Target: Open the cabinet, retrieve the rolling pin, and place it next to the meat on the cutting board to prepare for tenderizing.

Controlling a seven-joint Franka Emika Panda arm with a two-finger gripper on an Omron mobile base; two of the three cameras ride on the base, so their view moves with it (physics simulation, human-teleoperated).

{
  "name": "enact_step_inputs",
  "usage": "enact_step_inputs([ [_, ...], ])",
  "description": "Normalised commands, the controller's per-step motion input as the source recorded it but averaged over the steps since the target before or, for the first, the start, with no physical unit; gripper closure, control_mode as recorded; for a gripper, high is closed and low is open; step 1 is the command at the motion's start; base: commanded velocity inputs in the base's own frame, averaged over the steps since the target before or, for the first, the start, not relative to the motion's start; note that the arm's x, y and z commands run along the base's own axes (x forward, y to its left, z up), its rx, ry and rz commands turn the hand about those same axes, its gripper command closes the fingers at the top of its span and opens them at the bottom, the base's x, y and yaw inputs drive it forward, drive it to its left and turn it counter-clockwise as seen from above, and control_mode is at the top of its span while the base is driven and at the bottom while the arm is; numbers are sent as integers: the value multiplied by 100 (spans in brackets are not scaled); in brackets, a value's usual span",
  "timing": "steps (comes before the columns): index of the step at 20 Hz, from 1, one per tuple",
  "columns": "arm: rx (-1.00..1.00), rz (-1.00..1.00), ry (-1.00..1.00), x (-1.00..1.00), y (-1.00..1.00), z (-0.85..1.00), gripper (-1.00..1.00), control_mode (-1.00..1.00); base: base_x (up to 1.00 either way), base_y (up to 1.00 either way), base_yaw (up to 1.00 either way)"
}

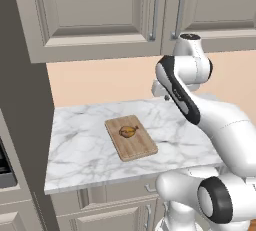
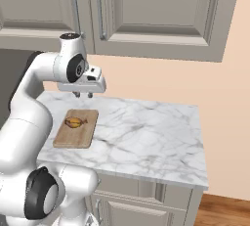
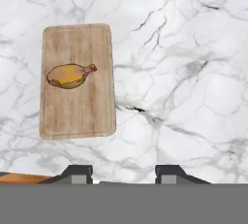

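Note:
The cabinet (image 1: 90, 10) (image 2: 156, 5) hangs above the counter with both doors closed; its long silver handles (image 1: 155, 12) (image 2: 101, 12) meet at the middle. Below on the marble lies the cutting board (image 1: 135, 145) (image 2: 73, 134) (image 3: 80, 111), with the meat (image 1: 128, 132) (image 2: 74, 122) (image 3: 70, 75) on its far half. My gripper (image 2: 83, 94) (image 3: 123, 174) hovers above the counter, pointing down, just to the right of the board. It is open, with nothing between its fingers. The rolling pin is out of view.
The marble counter (image 1: 80, 145) (image 2: 146, 137) runs from a dark tall unit (image 1: 25, 100) on the left to its open right end (image 2: 200, 142). A peach wall (image 2: 161, 80) backs it. Beige drawers (image 1: 100, 210) sit under it.

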Motion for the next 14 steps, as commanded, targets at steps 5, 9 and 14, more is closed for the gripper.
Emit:
enact_step_inputs([
  [5,2,-3,-24,-22,0,3,-100,-100,0,0,0],
  [9,3,-7,-44,-48,-7,33,-100,-100,0,0,0],
  [14,1,-9,-47,-34,-18,62,-100,-100,0,0,0],
])
